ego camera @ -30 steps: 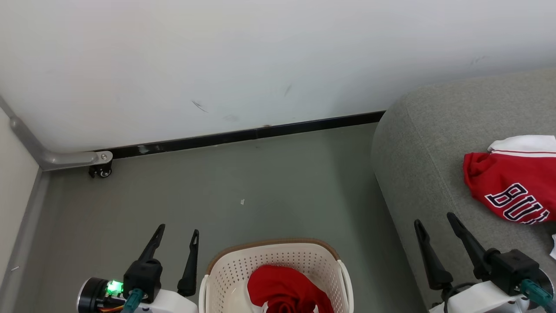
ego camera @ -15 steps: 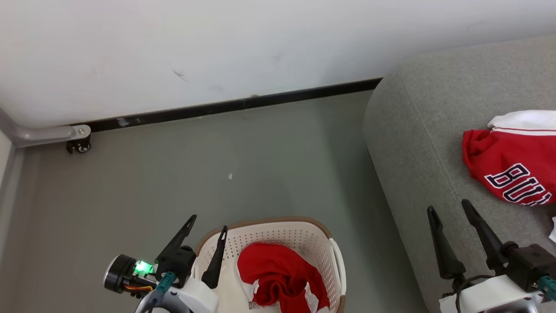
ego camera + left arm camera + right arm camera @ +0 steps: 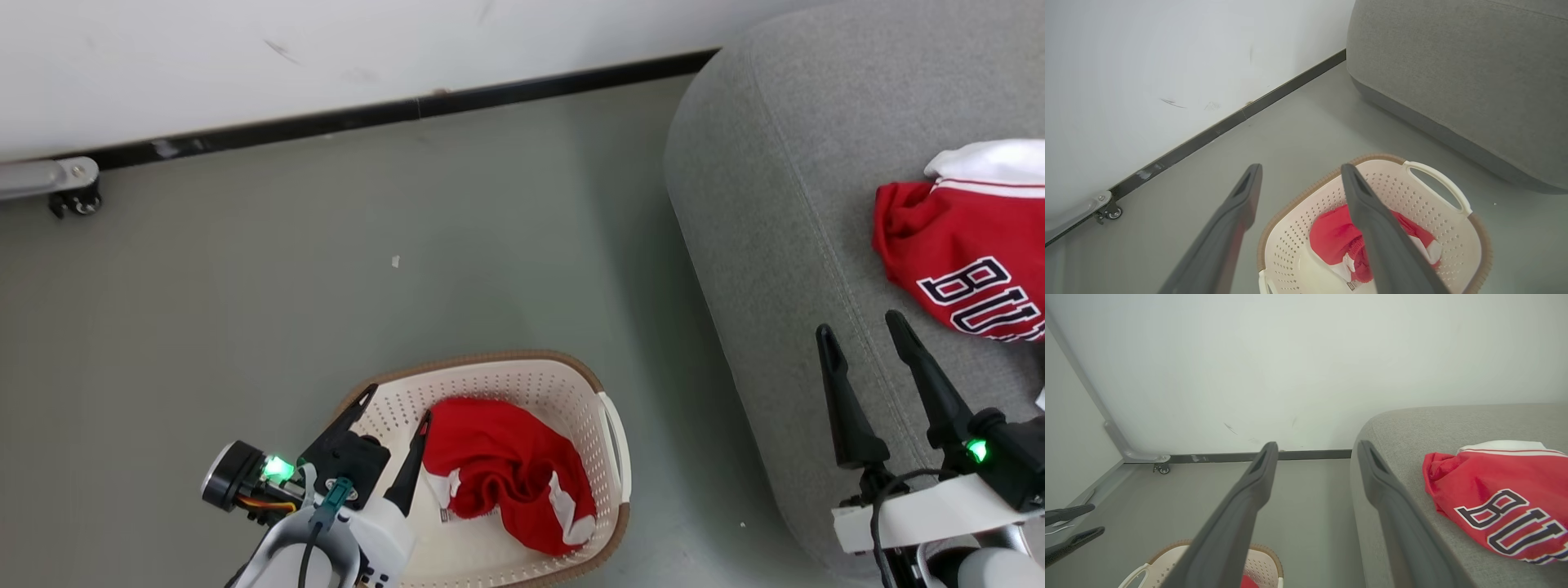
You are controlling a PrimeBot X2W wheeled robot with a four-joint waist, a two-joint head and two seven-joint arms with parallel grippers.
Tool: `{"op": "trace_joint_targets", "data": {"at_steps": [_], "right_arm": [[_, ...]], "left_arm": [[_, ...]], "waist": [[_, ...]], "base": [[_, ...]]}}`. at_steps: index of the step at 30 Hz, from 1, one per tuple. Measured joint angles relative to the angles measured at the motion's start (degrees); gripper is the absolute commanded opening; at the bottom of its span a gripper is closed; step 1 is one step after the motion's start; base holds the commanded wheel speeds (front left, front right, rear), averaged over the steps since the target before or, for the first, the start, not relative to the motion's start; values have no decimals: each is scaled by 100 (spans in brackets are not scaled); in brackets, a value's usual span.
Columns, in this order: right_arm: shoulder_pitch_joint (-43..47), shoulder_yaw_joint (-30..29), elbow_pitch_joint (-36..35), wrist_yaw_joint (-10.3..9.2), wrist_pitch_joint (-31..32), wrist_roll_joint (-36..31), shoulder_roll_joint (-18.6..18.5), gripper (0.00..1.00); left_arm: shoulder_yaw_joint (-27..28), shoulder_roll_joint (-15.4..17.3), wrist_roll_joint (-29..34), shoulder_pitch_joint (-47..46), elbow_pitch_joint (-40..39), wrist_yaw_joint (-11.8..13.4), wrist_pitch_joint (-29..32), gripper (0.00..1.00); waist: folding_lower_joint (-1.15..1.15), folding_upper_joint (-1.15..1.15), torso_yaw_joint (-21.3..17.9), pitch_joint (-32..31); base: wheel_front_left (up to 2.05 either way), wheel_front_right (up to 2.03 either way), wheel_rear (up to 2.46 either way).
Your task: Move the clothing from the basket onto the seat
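left jaws gape, seemingly over the basket (image 3: pixel 508 380).

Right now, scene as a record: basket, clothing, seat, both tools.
basket: on the floor, left of the seat
in basket: one crumpled red garment with white trim
seat: grey, holds a lettered red garment
left tool: open, empty, over the basket's left side, inner finger beside the red garment; contact unclear
right tool: open, empty, over the seat's front part
task: one garment not yet moved
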Motion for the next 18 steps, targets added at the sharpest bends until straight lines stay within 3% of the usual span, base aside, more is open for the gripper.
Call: {"op": "trace_joint_targets", "data": {"at_steps": [18], "right_arm": [[-724, 20, -73, 0, -125, 316, 0, 100]], "left_arm": [[-542, 70, 688, -704, 749, -78, 44, 100]], "waist": [[0, 0, -373, 1126]], "base": [[0, 0, 0]]}}
